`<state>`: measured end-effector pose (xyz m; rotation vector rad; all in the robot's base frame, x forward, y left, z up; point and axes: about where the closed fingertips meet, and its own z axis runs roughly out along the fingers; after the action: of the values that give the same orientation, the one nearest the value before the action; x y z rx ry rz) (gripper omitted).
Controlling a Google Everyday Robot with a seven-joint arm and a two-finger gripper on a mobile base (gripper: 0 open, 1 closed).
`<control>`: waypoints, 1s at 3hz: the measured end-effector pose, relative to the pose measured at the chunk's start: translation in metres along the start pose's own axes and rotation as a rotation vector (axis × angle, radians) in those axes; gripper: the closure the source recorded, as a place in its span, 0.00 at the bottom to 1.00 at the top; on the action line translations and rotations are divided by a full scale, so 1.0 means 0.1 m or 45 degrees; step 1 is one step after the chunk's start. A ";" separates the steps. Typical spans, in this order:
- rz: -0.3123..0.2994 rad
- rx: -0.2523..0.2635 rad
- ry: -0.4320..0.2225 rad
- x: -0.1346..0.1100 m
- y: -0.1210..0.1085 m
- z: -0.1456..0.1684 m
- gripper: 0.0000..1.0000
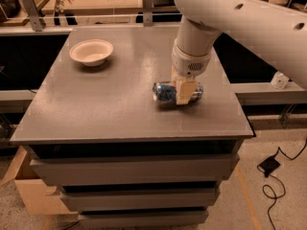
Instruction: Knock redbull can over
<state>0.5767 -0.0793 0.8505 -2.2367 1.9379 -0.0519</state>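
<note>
A: Far left, low, beside the unit?
B: A tan cardboard box [33, 198] on the floor against the left side of the table [110, 104]. The table has a grey flat top, with grey tiers [129, 169] stacked beneath it like drawer fronts.

A: On the top, left part?
B: A shallow white bowl [91, 51], upright, near the back left corner. Nothing touches it. It is well apart from the can.

A: The redbull can?
B: The redbull can [164, 92] lies on its side on the table top, right of centre, with its long axis running roughly left to right. It is blue and silver, and one round end faces left. The middle of its body is hidden.

A: Hidden by what?
B: The gripper [184, 94]. It points down from above, and its tan end crosses the front of the can's middle, at or close to the table surface. It appears to touch the can. Whether the claw is apart, together, or clamped around the can, I cannot tell, because the can and the tan piece overlap.

A: The arm?
B: The white arm [240, 18] enters from the upper right. A thick round wrist section sits directly over the can.

A: Further right?
B: A small white object [278, 79] sits on the ledge past the table's right edge; I cannot make out what it is. On the floor at lower right is a black adapter [270, 166] with a looping black cable [268, 193].
</note>
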 end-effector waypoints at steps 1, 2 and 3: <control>-0.027 -0.047 -0.010 -0.02 -0.01 0.10 1.00; -0.034 -0.097 -0.014 -0.04 -0.05 0.17 0.81; -0.033 -0.097 -0.014 -0.04 -0.05 0.17 0.58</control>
<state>0.5837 -0.0729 0.8345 -2.3053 1.9363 0.0317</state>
